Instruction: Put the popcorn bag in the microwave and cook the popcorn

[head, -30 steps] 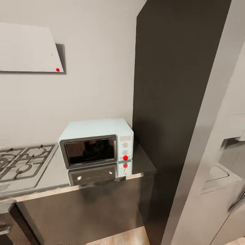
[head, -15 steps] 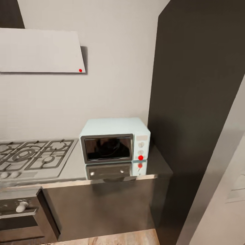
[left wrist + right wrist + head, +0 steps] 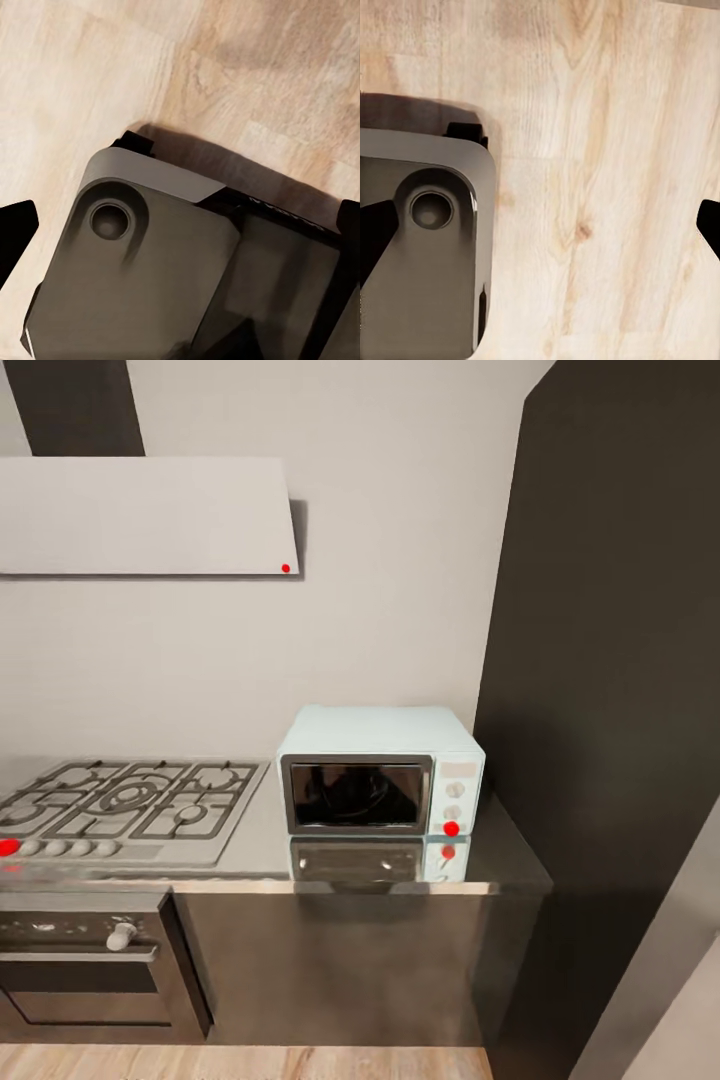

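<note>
Both grippers hang spread and empty over the wood floor [image 3: 607, 150], well below the bench [image 3: 270, 850]. Ahead, the microwave [image 3: 380, 780] sits shut at its right end beside the gas hob [image 3: 130, 810]; no popcorn bag in view.

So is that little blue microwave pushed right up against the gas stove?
Apart. In the head view, a bare strip of the shiny countertop shows between the microwave and the edge of the gas stove.
</note>
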{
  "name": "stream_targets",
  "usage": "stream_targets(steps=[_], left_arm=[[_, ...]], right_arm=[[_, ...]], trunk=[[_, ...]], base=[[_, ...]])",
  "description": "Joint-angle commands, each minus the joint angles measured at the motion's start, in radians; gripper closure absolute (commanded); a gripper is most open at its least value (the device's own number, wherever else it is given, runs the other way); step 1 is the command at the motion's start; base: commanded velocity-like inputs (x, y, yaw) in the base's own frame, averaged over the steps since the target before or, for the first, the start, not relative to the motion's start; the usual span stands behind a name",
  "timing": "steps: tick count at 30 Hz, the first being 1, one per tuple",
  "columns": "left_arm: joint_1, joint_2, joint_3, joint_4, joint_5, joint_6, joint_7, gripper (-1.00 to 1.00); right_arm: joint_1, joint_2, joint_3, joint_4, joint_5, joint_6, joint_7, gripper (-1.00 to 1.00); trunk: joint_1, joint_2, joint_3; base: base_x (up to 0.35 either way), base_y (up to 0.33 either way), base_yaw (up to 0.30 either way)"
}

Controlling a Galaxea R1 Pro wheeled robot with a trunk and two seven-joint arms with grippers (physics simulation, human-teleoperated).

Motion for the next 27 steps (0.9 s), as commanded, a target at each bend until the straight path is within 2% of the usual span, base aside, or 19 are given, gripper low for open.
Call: stream_targets(steps=[1, 10, 22, 24, 27], left_arm=[[-0.001, 0.0, -0.008, 0.0, 0.008, -0.002, 0.003, -1.0], [0.0, 0.001, -0.008, 0.0, 0.007, -0.002, 0.003, -1.0], [0.0, 0.006, -0.008, 0.0, 0.007, 0.002, 0.002, -1.0], [0.0, 0.016, -0.008, 0.0, 0.004, 0.003, 0.002, -1.0], [-0.001, 0.031, -0.008, 0.0, 0.0, 0.003, 0.002, -1.0]], right_arm=[[-0.001, 0.001, 0.005, 0.001, -0.002, -0.003, -0.001, -1.0], [-0.001, 0.013, -0.003, 0.006, -0.019, -0.005, 0.0, -1.0], [-0.001, 0.019, -0.006, 0.017, -0.018, 0.003, 0.009, -1.0], [-0.001, 0.034, -0.006, 0.016, -0.013, 0.0, 0.01, -1.0], [-0.001, 0.08, -0.004, 0.01, -0.007, -0.003, 0.012, -1.0]], trunk=[[0.0, -0.001, -0.001], [0.0, -0.001, -0.001], [0.0, -0.001, -0.001], [0.0, -0.001, -0.001], [0.0, -0.001, -0.001]], base=[[0.0, 0.0, 0.037], [0.0, 0.0, 0.006], [0.0, 0.0, 0.0], [0.0, 0.0, 0.0], [0.0, 0.0, 0.0]])
